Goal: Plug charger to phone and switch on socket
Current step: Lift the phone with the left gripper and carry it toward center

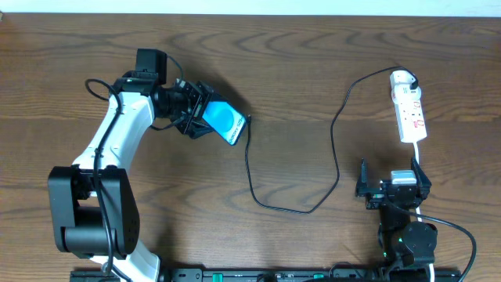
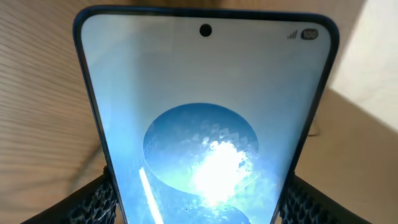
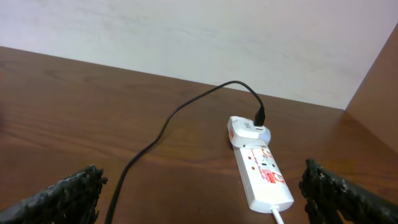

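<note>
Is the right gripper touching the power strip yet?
Apart. In the right wrist view the power strip lies ahead of the open right gripper, bare wood separating it from both fingers.

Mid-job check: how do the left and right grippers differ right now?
The left gripper clamps the phone by its edges; the right gripper is open and empty. The left gripper is out over the table's left half; the right gripper sits near the front edge, facing the socket. Both are black.
</note>
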Tool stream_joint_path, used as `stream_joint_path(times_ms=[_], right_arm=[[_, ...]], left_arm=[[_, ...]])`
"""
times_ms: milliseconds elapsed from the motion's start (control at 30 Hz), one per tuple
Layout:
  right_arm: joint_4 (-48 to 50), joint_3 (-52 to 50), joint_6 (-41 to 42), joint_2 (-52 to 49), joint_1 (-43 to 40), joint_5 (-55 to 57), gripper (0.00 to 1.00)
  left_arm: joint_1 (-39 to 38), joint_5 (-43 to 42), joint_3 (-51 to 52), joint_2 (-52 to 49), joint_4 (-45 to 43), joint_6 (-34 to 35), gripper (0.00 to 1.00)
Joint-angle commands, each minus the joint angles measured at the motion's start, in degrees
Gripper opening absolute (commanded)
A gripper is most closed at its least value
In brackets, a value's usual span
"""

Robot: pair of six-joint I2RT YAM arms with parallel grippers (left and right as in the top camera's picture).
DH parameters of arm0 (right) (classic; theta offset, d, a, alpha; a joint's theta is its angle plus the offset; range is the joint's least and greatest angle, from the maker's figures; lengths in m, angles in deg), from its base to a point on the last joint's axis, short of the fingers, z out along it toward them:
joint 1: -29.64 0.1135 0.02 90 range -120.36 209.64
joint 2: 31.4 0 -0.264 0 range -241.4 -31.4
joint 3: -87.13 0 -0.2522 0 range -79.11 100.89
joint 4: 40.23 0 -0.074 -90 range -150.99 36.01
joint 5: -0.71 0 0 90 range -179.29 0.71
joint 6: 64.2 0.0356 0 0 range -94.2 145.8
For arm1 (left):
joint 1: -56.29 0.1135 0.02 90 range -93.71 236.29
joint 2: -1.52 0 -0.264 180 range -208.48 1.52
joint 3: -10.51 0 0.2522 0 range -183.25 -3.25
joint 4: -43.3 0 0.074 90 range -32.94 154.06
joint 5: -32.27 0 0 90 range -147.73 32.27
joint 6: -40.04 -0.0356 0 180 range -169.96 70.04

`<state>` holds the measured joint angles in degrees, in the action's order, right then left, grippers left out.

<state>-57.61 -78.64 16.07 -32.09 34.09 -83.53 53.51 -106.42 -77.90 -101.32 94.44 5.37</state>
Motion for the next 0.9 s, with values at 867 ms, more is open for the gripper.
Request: stream_joint_path(times_ms=[867], right_arm=[[-0.15,-0.17,-0.17,0.35,0.15,-0.28,0.99]], left_arm=[[0.24,-31.06,-0.70,1.03,-6.86,32.46,0.66]])
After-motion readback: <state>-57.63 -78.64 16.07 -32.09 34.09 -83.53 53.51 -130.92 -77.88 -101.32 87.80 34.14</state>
